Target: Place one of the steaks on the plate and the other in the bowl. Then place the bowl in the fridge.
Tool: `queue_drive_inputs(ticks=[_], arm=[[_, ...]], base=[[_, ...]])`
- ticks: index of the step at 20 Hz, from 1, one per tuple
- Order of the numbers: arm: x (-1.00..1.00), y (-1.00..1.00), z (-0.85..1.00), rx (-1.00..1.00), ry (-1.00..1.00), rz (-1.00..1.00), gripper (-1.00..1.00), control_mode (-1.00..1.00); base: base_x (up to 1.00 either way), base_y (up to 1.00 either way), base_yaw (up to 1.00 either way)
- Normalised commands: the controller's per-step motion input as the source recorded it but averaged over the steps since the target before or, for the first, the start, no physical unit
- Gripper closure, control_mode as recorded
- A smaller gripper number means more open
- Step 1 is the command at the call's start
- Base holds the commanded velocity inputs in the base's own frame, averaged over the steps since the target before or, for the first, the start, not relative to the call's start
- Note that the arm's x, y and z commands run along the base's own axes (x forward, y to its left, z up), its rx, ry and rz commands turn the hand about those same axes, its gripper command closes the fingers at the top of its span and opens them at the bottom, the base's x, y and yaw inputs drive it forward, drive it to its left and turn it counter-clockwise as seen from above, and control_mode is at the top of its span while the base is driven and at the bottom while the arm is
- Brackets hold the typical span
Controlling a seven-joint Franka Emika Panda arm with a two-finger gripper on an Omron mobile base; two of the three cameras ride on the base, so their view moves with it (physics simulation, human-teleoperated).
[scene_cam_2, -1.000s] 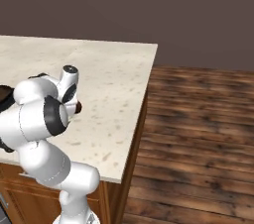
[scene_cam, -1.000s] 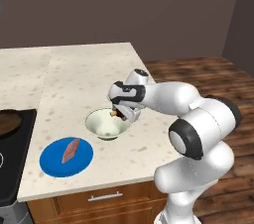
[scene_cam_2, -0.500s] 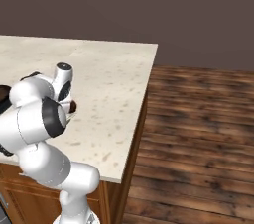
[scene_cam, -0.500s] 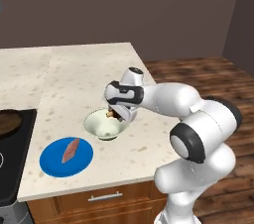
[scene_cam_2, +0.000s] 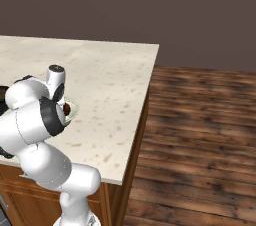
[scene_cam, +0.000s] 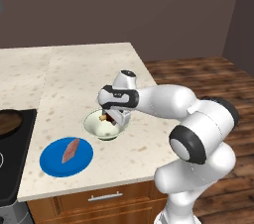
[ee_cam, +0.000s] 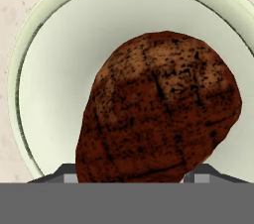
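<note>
The jaws are closed on the dark brown steak [ee_cam: 158, 109], which sits between the two finger tips at the bottom of the hand view and hangs directly over the bowl [ee_cam: 54, 69]. From the left base view, the gripper [scene_cam: 113, 117] points down into the bowl [scene_cam: 96, 128], the brown steak [scene_cam: 110, 118] showing as a small dark lump with a yellowish bit near the bowl's middle; whether the meat already touches the bowl's floor cannot be told. The bowl, cream-white with a pale greenish inside, stands on the counter [scene_cam: 74, 79] near its front edge. Just to the near left of the bowl, apart from it, lies the blue plate [scene_cam: 54, 161], and the pinkish-red steak [scene_cam: 71, 149] rests flat on it, roughly in the middle. At the far left of the counter a black cooktop [scene_cam: 12, 168] carries a dark brown pan [scene_cam: 7, 123], partly cut off by the picture edge. From the right base view, the arm covers most of the bowl [scene_cam_2: 73, 108], whose rim peeks out beside the wrist. Wooden floor [scene_cam_2: 200, 135] runs to the right of the counter.
</note>
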Motion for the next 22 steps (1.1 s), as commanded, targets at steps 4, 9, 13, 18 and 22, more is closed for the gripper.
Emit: queue_drive_inputs(ticks=[4,9,13,18,22], arm=[[0.37,0.0,-0.16,0.0,0.1,0.0,1.0,-1.0],[0.29,0.08,-0.26,-0.01,0.09,0.0,1.0,-1.0],[0.01,0.43,-0.19,-0.03,0.05,0.0,1.0,-1.0],[0.0,0.27,-0.09,-0.03,0.04,0.0,1.0,-1.0],[-0.03,-0.03,-0.07,-0.01,0.02,0.0,-1.0,-1.0]], base=[[0.0,0.0,0.0],[0.0,0.0,0.0],[0.0,0.0,0.0],[0.0,0.0,0.0],[0.0,0.0,0.0]])
